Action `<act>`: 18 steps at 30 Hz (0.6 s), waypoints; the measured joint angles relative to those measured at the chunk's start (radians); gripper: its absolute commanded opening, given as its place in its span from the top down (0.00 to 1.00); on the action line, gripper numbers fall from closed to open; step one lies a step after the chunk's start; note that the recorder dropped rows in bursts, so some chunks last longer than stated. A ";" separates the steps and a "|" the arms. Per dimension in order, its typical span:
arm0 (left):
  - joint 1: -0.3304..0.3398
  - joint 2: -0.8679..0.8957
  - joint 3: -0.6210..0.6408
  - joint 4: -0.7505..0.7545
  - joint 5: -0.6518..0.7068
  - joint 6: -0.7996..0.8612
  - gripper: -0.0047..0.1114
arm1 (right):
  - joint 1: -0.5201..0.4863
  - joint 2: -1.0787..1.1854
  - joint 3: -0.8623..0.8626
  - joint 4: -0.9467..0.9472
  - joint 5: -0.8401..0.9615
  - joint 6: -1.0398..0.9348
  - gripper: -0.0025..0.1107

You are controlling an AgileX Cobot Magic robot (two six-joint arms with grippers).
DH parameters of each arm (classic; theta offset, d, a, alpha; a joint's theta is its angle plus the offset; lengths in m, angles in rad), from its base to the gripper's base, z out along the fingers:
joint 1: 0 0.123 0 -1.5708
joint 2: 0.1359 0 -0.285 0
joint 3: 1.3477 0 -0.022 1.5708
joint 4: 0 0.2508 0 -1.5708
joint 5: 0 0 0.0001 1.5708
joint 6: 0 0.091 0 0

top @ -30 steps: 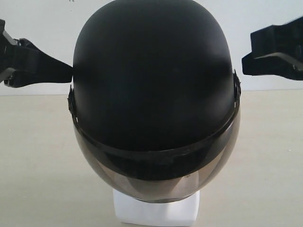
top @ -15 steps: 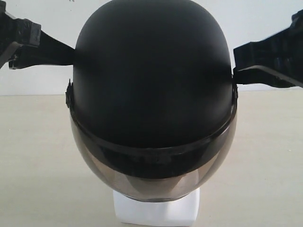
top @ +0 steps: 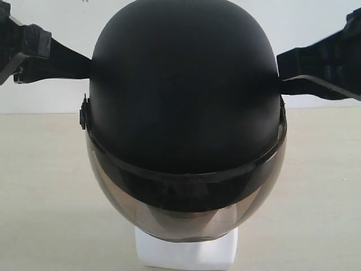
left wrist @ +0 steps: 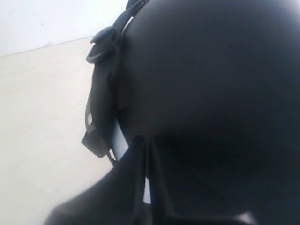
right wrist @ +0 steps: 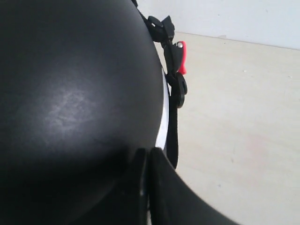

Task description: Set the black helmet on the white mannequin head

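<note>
1. At either flank of the black helmet (top: pixel 186 96), the left gripper (left wrist: pixel 147 154) and right gripper (right wrist: pixel 148 161) are pinched closed, clasping nothing, their tips pressing the shell
2. A second ago the right tip stood clear; both have since closed in, and the helmet sits more level
3. It covers the white mannequin head (top: pixel 186 254), only the neck base showing; seating looks nearly done
4. Both arms reach in from opposite sides

One black helmet (top: pixel 183 84), one white mannequin head (top: pixel 186 255), two grippers (top: pixel 84 65) (top: pixel 282 70).
</note>
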 measured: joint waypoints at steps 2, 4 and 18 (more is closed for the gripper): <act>0.000 0.004 0.000 0.000 0.005 0.003 0.92 | 0.000 -0.014 0.000 0.009 -0.007 0.000 0.98; 0.000 0.006 0.000 0.000 0.010 0.003 0.92 | 0.000 -0.030 0.000 0.013 -0.007 0.000 0.98; 0.003 -0.053 -0.006 0.011 0.018 0.003 0.92 | 0.002 -0.053 0.000 0.019 0.048 0.000 0.98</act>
